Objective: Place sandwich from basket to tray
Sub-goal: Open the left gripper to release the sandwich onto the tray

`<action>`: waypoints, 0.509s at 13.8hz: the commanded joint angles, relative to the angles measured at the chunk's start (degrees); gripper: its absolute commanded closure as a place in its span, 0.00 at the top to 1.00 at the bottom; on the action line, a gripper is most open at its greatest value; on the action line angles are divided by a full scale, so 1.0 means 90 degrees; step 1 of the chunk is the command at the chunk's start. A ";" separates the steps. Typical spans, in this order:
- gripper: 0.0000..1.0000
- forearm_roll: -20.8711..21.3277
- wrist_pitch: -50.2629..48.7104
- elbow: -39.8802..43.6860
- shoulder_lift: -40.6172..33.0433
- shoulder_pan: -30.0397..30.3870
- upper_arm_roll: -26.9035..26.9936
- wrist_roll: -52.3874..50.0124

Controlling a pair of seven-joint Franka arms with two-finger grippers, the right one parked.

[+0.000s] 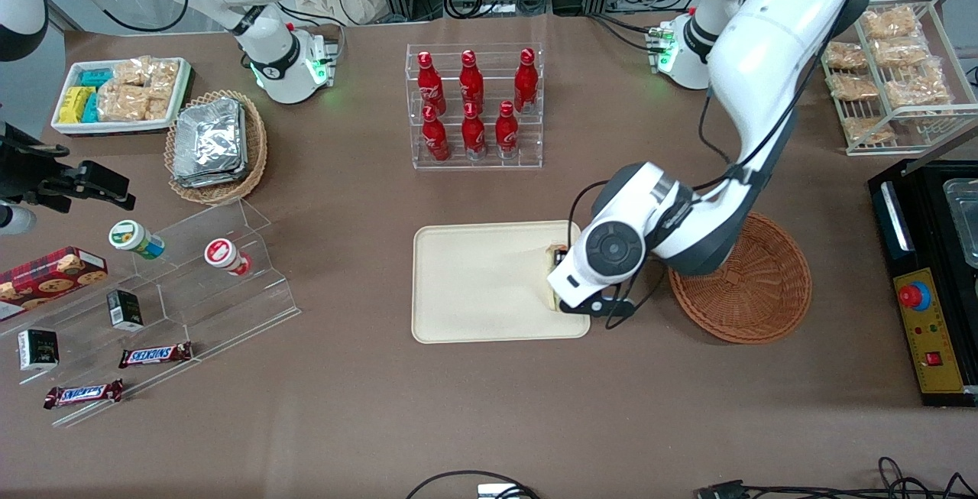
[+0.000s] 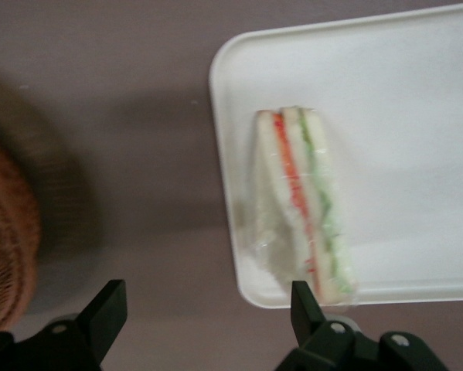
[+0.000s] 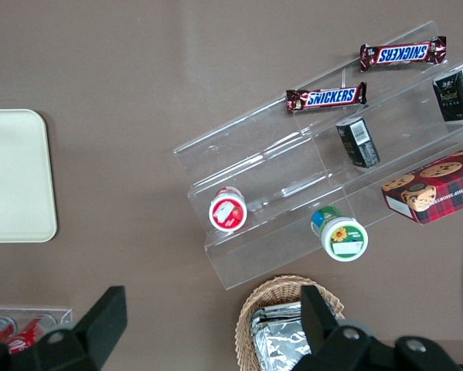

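The sandwich (image 2: 302, 202) lies on the tray (image 1: 474, 285), by the edge nearest the basket (image 1: 752, 285). The tool (image 2: 204, 313) hovers above it, fingers wide, holding nothing. The arm should rise straight up, clear of the sandwich.

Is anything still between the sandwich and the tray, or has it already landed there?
Nothing visible stands in the way. The sandwich already lies on the tray, near the edge toward the basket. The gripper is open above it, holding nothing.
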 commanded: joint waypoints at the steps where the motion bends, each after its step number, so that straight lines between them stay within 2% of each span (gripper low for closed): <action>1: 0.94 -0.0060 0.0702 -0.2169 -0.1682 0.0605 -0.0119 -0.0023; 4: 0.94 -0.0342 0.0684 -0.3100 -0.2777 0.0898 -0.0119 -0.0023; 6: 0.95 -0.0655 0.0597 -0.3336 -0.3335 0.1064 -0.0110 0.0006; 7: 0.99 -0.0704 0.0461 -0.3318 -0.3482 0.1162 -0.0110 0.0016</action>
